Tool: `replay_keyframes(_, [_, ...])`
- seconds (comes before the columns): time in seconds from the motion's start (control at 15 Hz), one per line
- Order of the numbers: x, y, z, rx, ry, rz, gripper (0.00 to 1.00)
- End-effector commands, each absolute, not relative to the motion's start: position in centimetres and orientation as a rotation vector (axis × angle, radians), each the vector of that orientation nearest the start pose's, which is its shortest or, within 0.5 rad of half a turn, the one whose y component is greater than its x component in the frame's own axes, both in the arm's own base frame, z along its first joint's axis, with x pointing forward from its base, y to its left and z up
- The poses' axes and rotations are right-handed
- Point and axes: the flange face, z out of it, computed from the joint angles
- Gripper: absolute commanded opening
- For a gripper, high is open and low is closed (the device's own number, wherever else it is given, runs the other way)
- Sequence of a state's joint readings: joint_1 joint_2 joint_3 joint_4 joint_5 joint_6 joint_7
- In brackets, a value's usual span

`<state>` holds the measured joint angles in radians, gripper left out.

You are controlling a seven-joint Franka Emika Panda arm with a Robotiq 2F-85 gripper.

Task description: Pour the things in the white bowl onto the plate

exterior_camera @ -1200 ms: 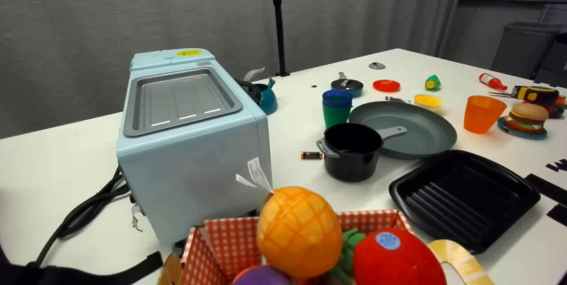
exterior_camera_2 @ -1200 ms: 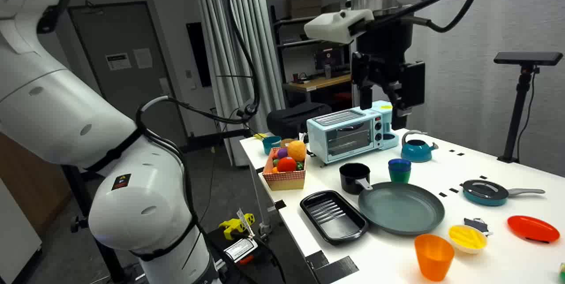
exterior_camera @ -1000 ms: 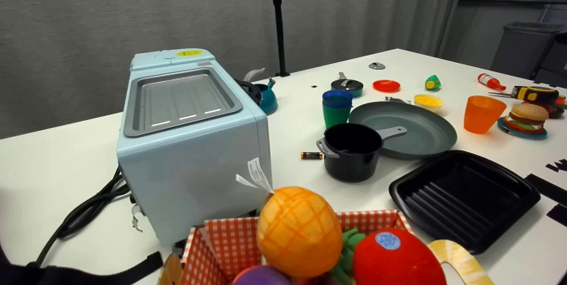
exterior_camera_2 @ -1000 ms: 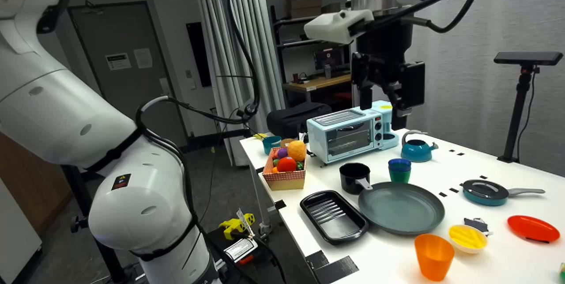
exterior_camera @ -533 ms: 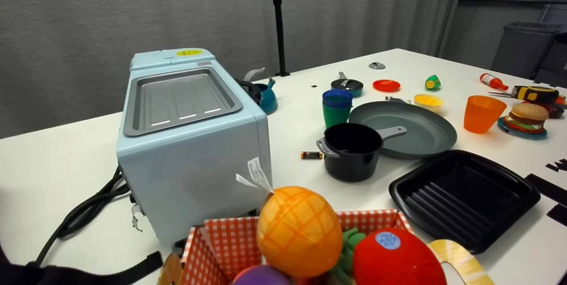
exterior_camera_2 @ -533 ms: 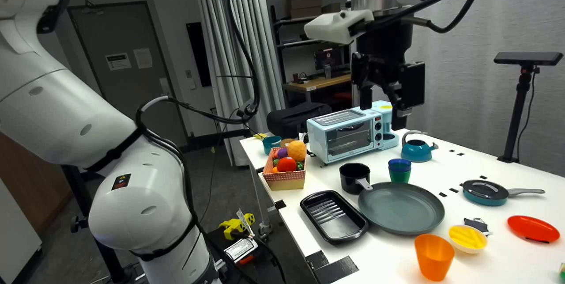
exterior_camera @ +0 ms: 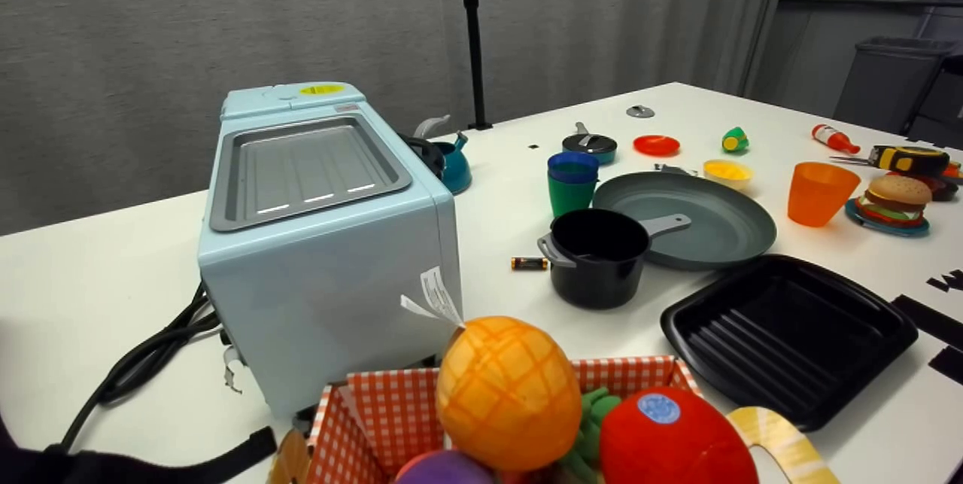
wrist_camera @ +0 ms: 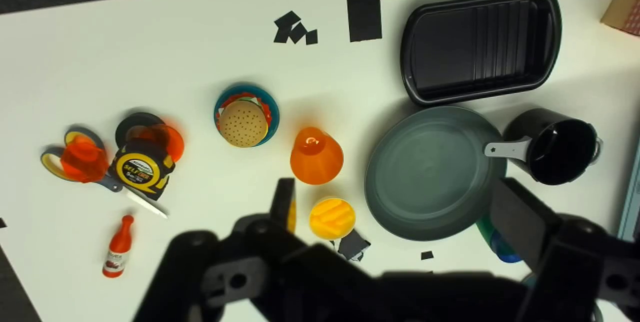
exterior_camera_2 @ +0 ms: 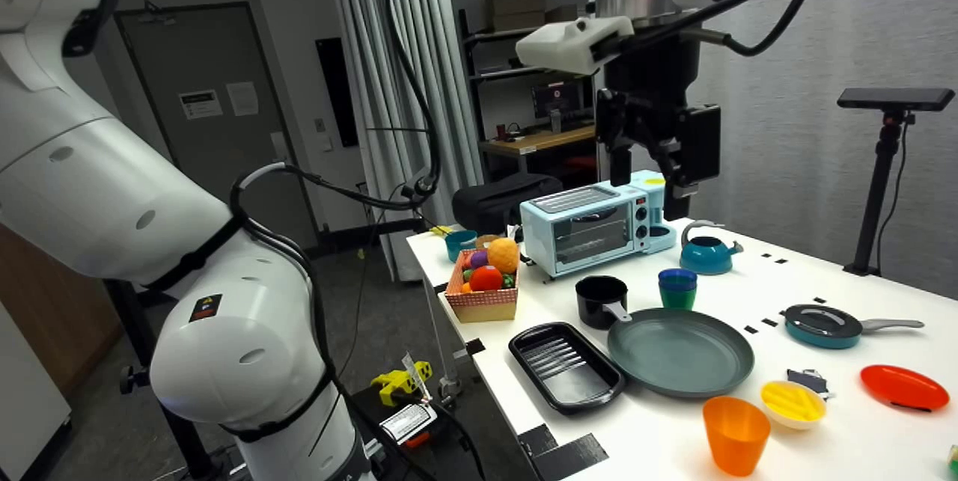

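Observation:
The white bowl (exterior_camera_2: 795, 421) stands upright on the table, filled with several yellow stick-like pieces (exterior_camera_2: 791, 400). The bowl (exterior_camera: 728, 184) and pieces also show in the other views; the wrist view shows the pieces (wrist_camera: 332, 218) from above. The large dark grey-green plate (exterior_camera_2: 681, 354) lies beside the bowl with nothing on it; it also shows in an exterior view (exterior_camera: 711, 217) and the wrist view (wrist_camera: 425, 172). My gripper (wrist_camera: 400, 208) is open and empty, high above the table, fingers pointing down. It also shows in an exterior view (exterior_camera_2: 648, 185).
An orange cup (wrist_camera: 317, 156) stands close to the bowl. A black pot (exterior_camera: 598, 262) has its handle over the plate's rim. A black ridged tray (exterior_camera_2: 566, 367), stacked green and blue cups (exterior_camera_2: 677, 289), a toy burger (wrist_camera: 244, 122) and a toaster oven (exterior_camera_2: 595, 227) stand around.

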<state>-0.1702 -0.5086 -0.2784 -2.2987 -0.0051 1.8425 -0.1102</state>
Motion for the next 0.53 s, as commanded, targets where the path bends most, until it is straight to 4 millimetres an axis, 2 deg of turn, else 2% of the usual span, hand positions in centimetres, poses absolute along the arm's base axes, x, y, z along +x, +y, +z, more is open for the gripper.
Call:
replay_keyframes(0.0, [36.4, -18.9, 53.3, -2.998, 0.460, -0.103, 1.00])
replay_keyframes(0.47, [38.3, -19.3, 51.0, -3.004, 0.480, -0.085, 1.00])
